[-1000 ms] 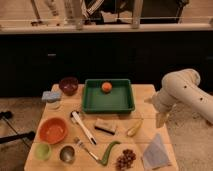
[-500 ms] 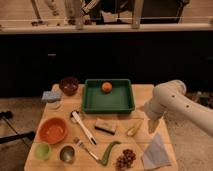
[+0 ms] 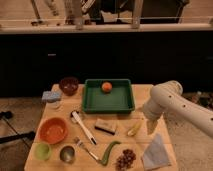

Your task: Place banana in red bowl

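Pale-yellow and curved, the small banana [image 3: 133,130] with darker tips lies flat on the light wooden table [image 3: 145,95], just to the left of the gripper [image 3: 151,126] and, as far as can be seen, apart from it. The gripper hangs downward from the bulky white arm [image 3: 175,102]. Over the last second the arm has mainly lowered the gripper, which was already over the table near the fruit. The gripper stands open. It has hold of nothing that shows, since the banana rests on the wood.

That shift reads as the approach to the pick: the reach is nearly closed, but the grasp is not yet made. The wide, shallow orange-red round bowl [image 3: 52,131] sits well to the left of the gripper, near the table's left side. Between gripper and bowl lie a small tan block [image 3: 105,126] and a white-handled brush [image 3: 82,128], so the carry will likely need some lift to pass over them. A folded white cloth [image 3: 156,152] lies just below the gripper.
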Motion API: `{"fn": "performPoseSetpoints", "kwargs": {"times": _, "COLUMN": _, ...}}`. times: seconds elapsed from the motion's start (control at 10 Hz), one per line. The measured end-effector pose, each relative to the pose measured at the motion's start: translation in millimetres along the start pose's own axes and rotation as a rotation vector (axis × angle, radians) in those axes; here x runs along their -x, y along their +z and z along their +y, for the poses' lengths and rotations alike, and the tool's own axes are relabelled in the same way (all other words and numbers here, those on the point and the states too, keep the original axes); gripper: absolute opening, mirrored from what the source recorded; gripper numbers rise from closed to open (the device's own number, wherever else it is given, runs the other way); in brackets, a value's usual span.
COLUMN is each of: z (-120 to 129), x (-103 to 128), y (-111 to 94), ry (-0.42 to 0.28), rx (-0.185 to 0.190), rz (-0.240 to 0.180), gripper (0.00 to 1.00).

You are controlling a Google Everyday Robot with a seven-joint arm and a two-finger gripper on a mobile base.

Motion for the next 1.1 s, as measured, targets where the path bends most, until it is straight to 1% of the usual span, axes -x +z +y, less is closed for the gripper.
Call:
{"fn": "performPoseSetpoints", "kwargs": {"times": 0.2, "z": 0.1, "x": -0.2, "y": 0.0, "ry": 0.000, "rx": -0.002, "rz": -0.001, "gripper": 0.80}}
{"fn": "performPoseSetpoints", "kwargs": {"times": 0.4, "z": 6.8, "x": -1.1, "y": 6.3, "ry": -0.025, "rx": 0.002, "rz": -0.015, "gripper": 0.80}}
{"fn": "performPoseSetpoints", "kwargs": {"times": 0.8, "z": 19.3, "x": -7.0, "y": 28.4, "ry": -0.088, "rx": 0.069, "rz": -0.071, "gripper": 0.80}}
{"fn": "performPoseSetpoints", "kwargs": {"times": 1.1, "z": 19.4, "x": -13.9, "y": 46.9, "ry": -0.130, "rx": 0.109, "rz": -0.113, "gripper": 0.80}}
